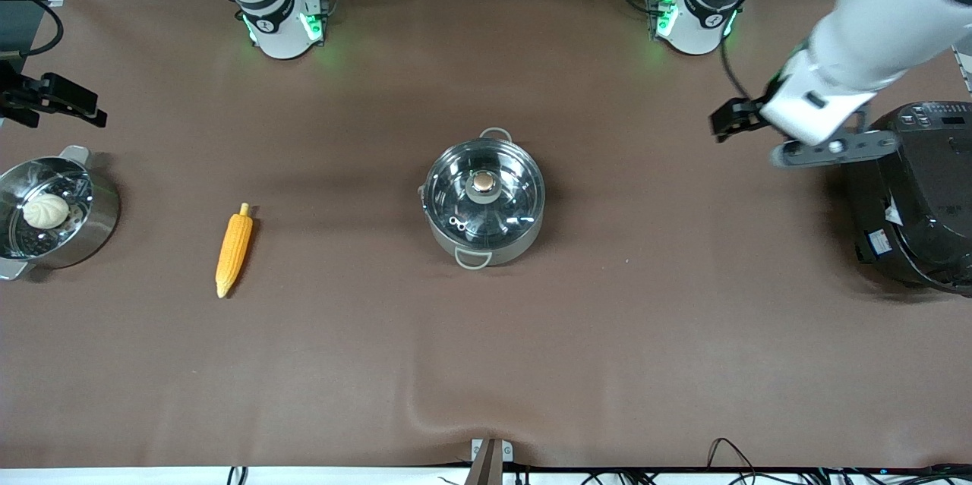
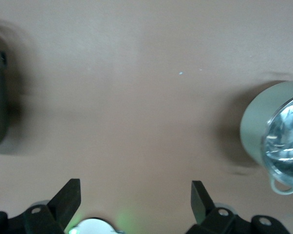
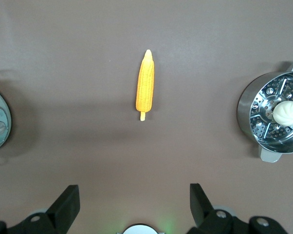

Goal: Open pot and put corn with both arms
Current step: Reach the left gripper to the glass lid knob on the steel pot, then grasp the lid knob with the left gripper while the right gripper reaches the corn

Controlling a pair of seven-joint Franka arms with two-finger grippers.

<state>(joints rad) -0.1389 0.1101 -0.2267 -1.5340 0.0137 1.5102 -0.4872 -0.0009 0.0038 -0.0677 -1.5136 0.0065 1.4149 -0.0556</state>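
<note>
The pot point(image 1: 484, 238) stands at the middle of the table, shut with its glass lid point(image 1: 509, 200) and copper knob point(image 1: 483, 182). The corn point(image 1: 234, 250) lies flat on the table between the pot and the steamer pot, stalk end toward the robots' bases. My left gripper point(image 1: 731, 119) is open and empty, in the air over bare table between the pot and the black cooker. In the left wrist view it point(image 2: 135, 185) is open, with the pot point(image 2: 275, 139) off to one side. My right gripper point(image 3: 134, 187) is open and empty, high over the table, with the corn point(image 3: 145, 87) ahead of it.
A steel steamer pot point(image 1: 99, 215) with a white bun point(image 1: 45, 210) stands at the right arm's end of the table. A big black cooker point(image 1: 915, 204) stands at the left arm's end. My right gripper juts in above the steamer pot.
</note>
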